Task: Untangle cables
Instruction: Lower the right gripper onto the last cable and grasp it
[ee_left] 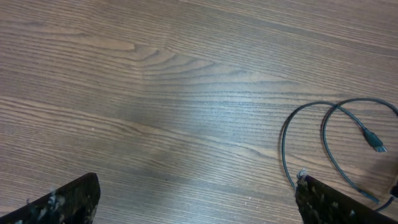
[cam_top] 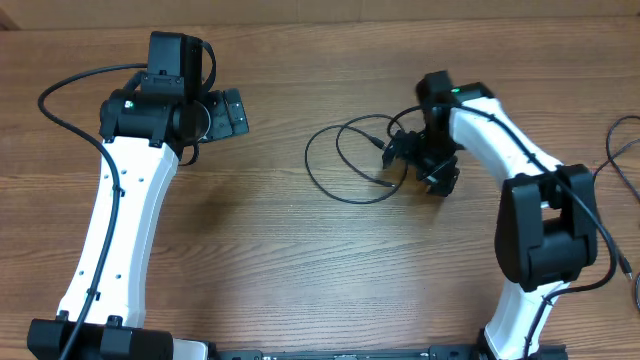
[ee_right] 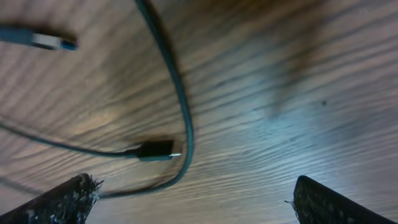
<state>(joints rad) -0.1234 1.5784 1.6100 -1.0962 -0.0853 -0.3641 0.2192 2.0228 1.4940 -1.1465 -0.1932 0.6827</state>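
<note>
Both pincers are spread wide, nothing pinched. Cables (cam_top: 345, 165) lie loose on the desk (cam_top: 300, 270), slightly right of centre and nearer the far edge than the near one. They form two overlapping loops, with the ends running in under the right gripper (cam_top: 428, 168).

Right gripper hangs low over that end of the bundle. In its wrist view one cord (ee_right: 184, 124) curves across the wood between the fingers (ee_right: 62, 202), a small plug tip (ee_right: 155, 150) lies inside the curve, and a second plug (ee_right: 43, 40) sits at top left. Can't tell any finger contact with the cord.

Left gripper (cam_top: 238, 112) is over the far-left part of the desk, well apart from the cables, pointing toward them. Its wrist view shows the loops (ee_left: 324, 138) at the right over bare wood, with two plug ends (ee_left: 375, 140) visible.
</note>
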